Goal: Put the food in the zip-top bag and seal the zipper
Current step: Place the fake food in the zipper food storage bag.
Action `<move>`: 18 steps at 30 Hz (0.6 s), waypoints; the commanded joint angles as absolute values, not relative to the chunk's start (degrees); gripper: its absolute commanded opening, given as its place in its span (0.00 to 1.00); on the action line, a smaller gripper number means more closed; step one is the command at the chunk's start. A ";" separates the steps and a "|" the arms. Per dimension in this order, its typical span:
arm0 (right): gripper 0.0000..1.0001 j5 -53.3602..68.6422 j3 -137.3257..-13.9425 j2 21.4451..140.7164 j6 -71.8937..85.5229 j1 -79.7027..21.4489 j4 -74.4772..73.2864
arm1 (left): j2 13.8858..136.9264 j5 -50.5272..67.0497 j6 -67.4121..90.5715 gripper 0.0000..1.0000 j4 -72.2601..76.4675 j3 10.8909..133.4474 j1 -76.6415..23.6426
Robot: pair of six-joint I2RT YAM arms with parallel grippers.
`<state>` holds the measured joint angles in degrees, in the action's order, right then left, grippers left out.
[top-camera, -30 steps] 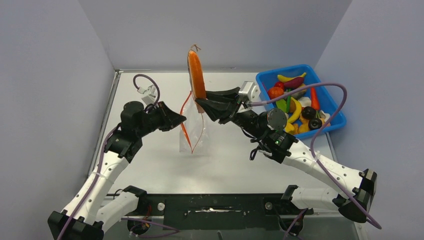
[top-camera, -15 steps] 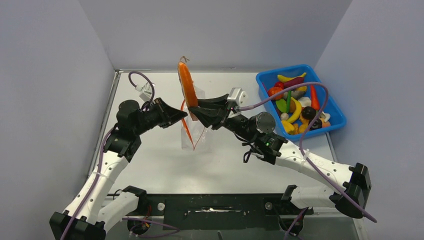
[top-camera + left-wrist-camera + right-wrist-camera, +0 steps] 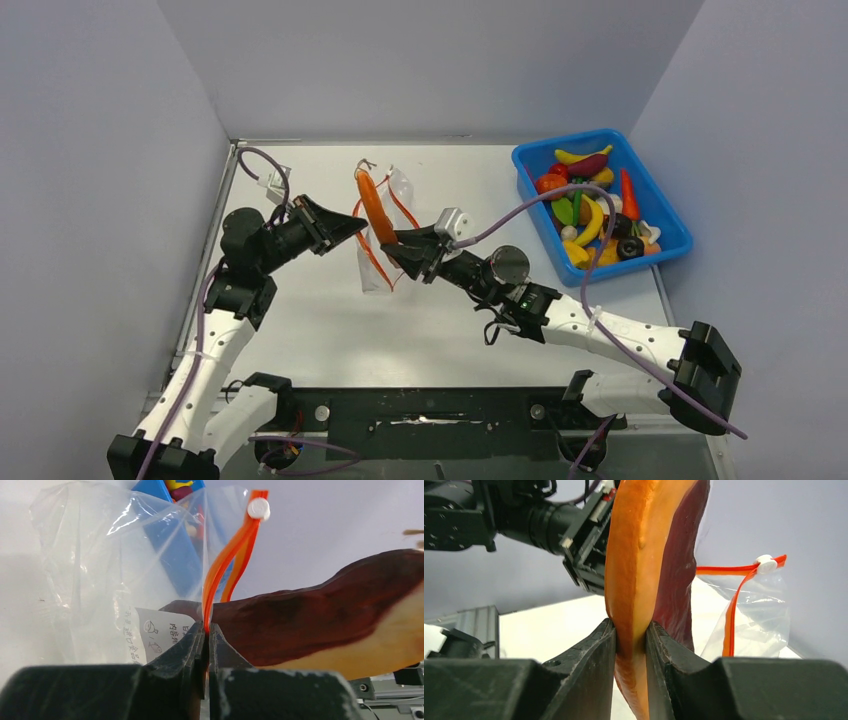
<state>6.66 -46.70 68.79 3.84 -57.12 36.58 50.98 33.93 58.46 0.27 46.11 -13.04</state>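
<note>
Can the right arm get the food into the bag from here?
Probably yes: the left gripper pinches the zipper, holding the bag mouth open, and the food in the right gripper is at that opening with nothing between.

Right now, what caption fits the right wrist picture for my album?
Right gripper pinches the orange and brown-red food piece by the clear zip-top bag with its orange zipper.

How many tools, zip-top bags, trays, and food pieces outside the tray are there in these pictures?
tools: 2, the left tool and the right tool
zip-top bag: 1
blue tray: 1
food outside the tray: 1, the long orange and brown-red piece
total: 5
</note>
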 commanded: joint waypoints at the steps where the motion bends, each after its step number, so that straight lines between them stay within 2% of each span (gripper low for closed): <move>1: 0.21 2.26 -44.97 68.11 -1.21 -57.63 41.35 | 49.82 37.81 65.53 0.00 11.41 43.83 -11.15; 6: 0.33 -0.14 -46.94 69.60 -2.58 -57.60 32.65 | 49.66 37.99 65.48 0.00 11.26 42.57 -10.49; 9: 0.35 -1.13 -48.05 69.62 -0.98 -57.63 30.59 | 49.57 38.06 65.89 0.00 11.82 41.58 -10.29; 13: 0.20 -0.23 -43.14 67.47 1.78 -57.63 42.86 | 49.65 37.79 66.45 0.00 12.91 40.00 -10.28; 18: 0.20 3.98 -44.14 69.51 1.44 -57.60 51.77 | 49.74 38.53 69.02 0.00 15.50 38.39 -10.15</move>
<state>1.41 -42.09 69.69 1.34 -57.43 37.71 50.74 36.95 66.70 8.71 38.74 -10.68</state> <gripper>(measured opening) 0.240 0.025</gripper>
